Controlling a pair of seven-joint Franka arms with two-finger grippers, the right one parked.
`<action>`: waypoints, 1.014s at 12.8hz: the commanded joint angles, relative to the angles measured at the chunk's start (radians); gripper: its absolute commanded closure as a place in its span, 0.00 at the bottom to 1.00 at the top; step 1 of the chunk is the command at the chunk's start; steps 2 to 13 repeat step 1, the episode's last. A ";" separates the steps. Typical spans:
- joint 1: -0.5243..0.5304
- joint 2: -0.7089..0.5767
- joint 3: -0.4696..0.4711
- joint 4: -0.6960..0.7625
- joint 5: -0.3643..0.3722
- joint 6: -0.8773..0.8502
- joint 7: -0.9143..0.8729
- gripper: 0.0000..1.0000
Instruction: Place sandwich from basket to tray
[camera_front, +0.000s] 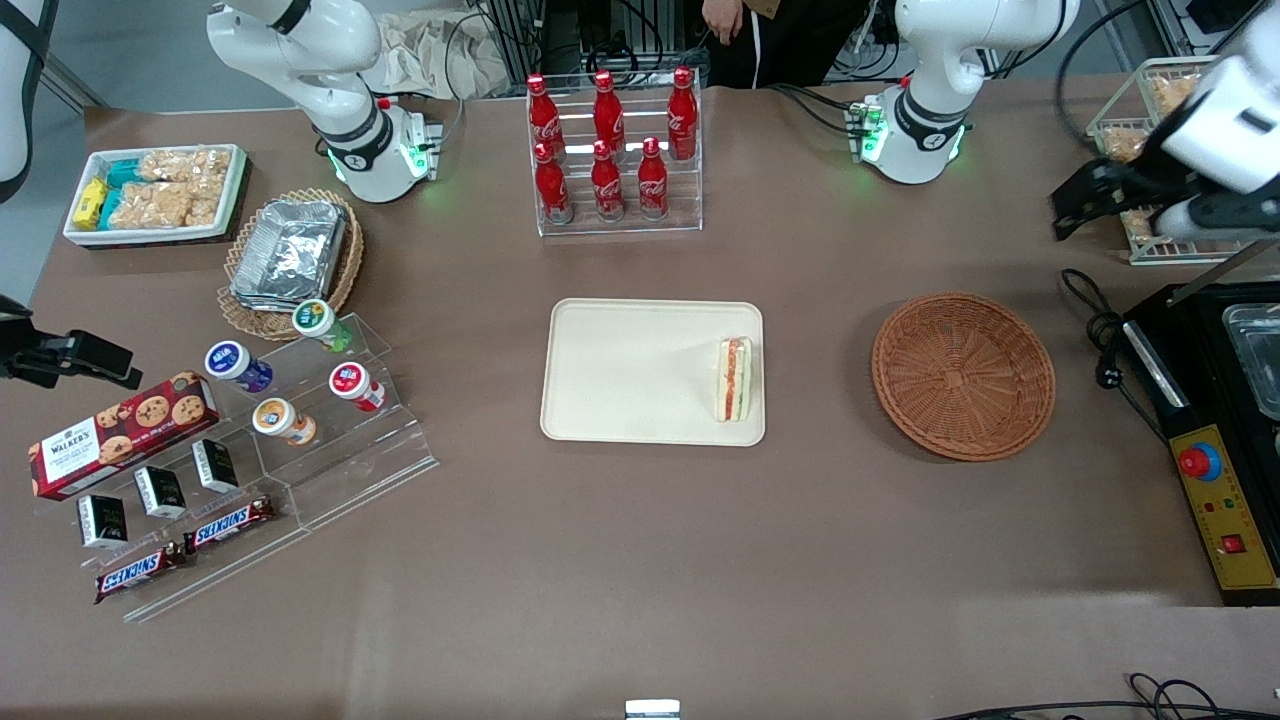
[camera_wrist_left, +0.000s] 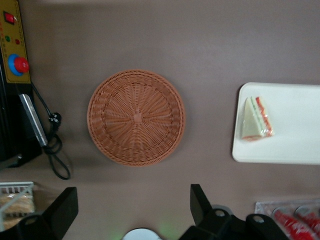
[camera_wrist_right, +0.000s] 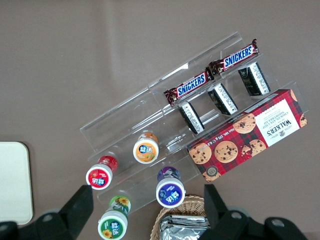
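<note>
The sandwich (camera_front: 735, 378) (camera_wrist_left: 256, 120) lies on the cream tray (camera_front: 630, 372) (camera_wrist_left: 295, 146), close to the tray's edge that faces the basket. The reddish-brown wicker basket (camera_front: 963, 375) (camera_wrist_left: 136, 117) sits beside the tray, toward the working arm's end of the table, with nothing in it. My left gripper (camera_front: 1078, 205) (camera_wrist_left: 132, 202) hangs high over the table's working-arm end, farther from the front camera than the basket. It is open, and nothing is between its black fingers (camera_wrist_left: 200, 202).
A rack of red cola bottles (camera_front: 612, 150) stands farther back than the tray. A black control box with a red button (camera_front: 1225, 500) and a coiled cable (camera_front: 1100, 330) lie next to the basket. An acrylic stand of snacks (camera_front: 250, 440) sits toward the parked arm's end.
</note>
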 joint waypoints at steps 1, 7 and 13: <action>-0.011 0.005 -0.025 0.009 -0.004 -0.007 0.030 0.00; -0.011 0.005 -0.025 0.009 -0.004 -0.007 0.030 0.00; -0.011 0.005 -0.025 0.009 -0.004 -0.007 0.030 0.00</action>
